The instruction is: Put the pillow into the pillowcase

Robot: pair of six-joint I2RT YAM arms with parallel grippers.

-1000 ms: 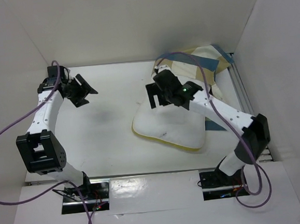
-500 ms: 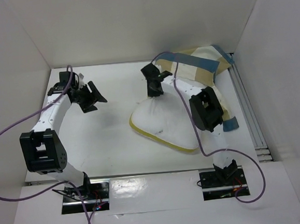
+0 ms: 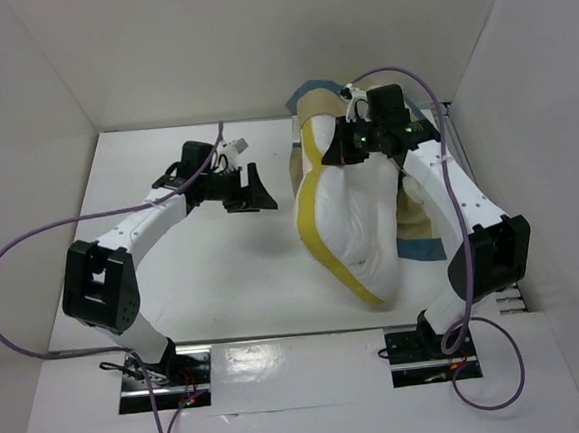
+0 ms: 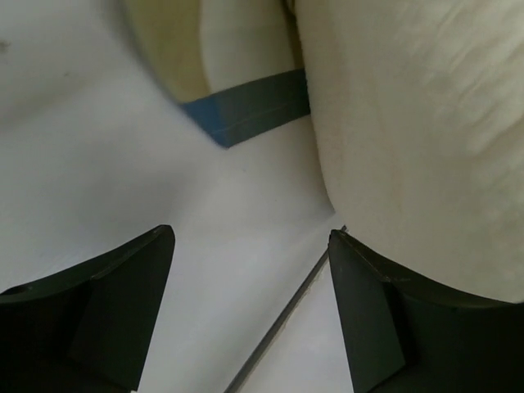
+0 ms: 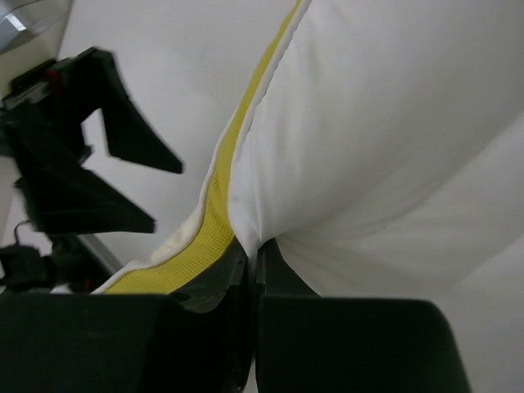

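Top: looks steeply down from above and behind, over the whole desk (image 3: 204,273). Left wrist: faces close past the left end effector (image 4: 250,237) toward the pillowcase (image 4: 246,106). Right wrist: sits tight against the pillow (image 5: 393,123), catching that same end effector at far left.

A white table (image 3: 205,283) forms the floor of a plain white enclosure. A bare back wall (image 3: 256,49) stands at its far edge. A left wall (image 3: 13,148) and a right wall (image 3: 554,135) lean outward on either side. Metal rails (image 3: 507,305) run along the table's right edge. At the near edge, a glossy white strip (image 3: 301,361) shows bright glare.
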